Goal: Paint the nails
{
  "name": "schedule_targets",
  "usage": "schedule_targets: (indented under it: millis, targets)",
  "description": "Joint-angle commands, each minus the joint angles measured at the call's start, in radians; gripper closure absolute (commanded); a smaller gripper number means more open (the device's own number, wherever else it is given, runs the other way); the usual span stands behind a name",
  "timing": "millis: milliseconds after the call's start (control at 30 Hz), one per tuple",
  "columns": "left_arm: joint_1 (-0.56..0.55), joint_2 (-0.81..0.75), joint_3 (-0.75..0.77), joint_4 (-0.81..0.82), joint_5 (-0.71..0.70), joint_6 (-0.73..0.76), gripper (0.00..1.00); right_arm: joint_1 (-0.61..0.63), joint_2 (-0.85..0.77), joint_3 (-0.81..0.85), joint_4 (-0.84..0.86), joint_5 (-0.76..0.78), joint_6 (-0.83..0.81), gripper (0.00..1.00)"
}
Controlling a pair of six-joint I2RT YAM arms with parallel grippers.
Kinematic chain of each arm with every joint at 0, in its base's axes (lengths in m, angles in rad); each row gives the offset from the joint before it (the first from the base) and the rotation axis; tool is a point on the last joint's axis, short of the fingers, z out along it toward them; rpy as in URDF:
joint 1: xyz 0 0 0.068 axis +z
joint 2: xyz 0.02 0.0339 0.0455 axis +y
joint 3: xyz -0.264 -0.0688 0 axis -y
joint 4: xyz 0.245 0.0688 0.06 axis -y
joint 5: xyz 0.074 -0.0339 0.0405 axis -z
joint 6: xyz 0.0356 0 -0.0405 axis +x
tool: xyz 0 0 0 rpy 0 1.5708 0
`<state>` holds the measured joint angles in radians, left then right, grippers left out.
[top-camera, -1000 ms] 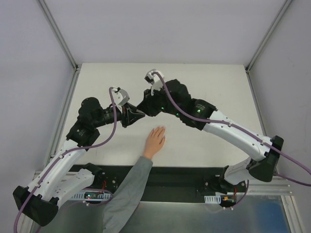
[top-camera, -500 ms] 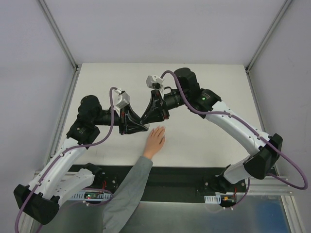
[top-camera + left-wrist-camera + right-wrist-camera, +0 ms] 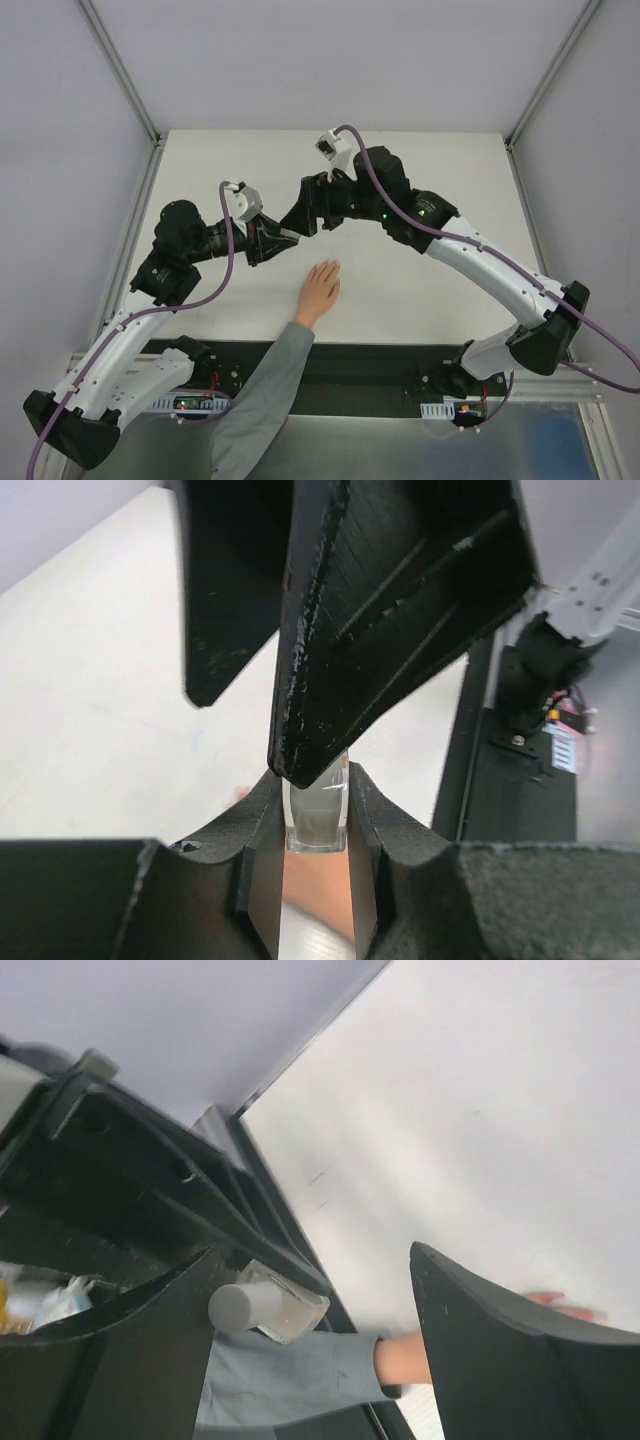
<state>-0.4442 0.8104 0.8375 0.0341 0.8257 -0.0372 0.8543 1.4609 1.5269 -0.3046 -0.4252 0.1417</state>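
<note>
1. My left tool [image 3: 286, 240] is clamped on a small translucent whitish bottle [image 3: 316, 820].
2. My right tool [image 3: 315, 1255] has its fingers wide apart, just beside the left one.
3. A pale peach hand with grey sleeve [image 3: 322, 285] lies on the white surface [image 3: 430, 170], near centre, with its nails [image 3: 329, 265] at the far end.

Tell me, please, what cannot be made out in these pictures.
- Nails: top view, too small on the hand to tell whether any is painted.
- Small translucent bottle in the shut left claw: left wrist view, top hidden behind a finger of the right claw.
- Fingers of the hand: right wrist view, blurred and mostly behind the open right claw's finger.
</note>
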Motion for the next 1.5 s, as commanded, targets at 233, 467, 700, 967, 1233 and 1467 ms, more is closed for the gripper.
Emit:
schedule_targets:
  millis: [233,467,700,967,1233,1467]
  targets:
    - [-0.005,-0.022,0.018,0.027,-0.251,0.04,1.0,0.19,-0.045,0.105,-0.139,0.726,0.191,0.32]
    - [-0.005,-0.013,0.0,0.027,-0.264,0.04,1.0,0.233,0.036,0.212,-0.156,0.761,0.154,0.47]
    - [-0.005,-0.004,0.005,0.03,-0.264,0.04,1.0,0.258,0.093,0.239,-0.146,0.766,0.151,0.5]
    - [-0.005,-0.008,0.002,0.029,-0.244,0.0,1.0,0.258,0.111,0.234,-0.136,0.761,0.115,0.67]
    - [-0.005,-0.022,0.011,0.021,-0.166,-0.026,1.0,0.214,0.033,0.118,-0.064,0.616,0.007,0.99]
    - [0.009,0.045,0.043,0.176,0.353,-0.251,1.0,-0.03,-0.048,-0.085,0.238,-0.623,-0.225,1.0]
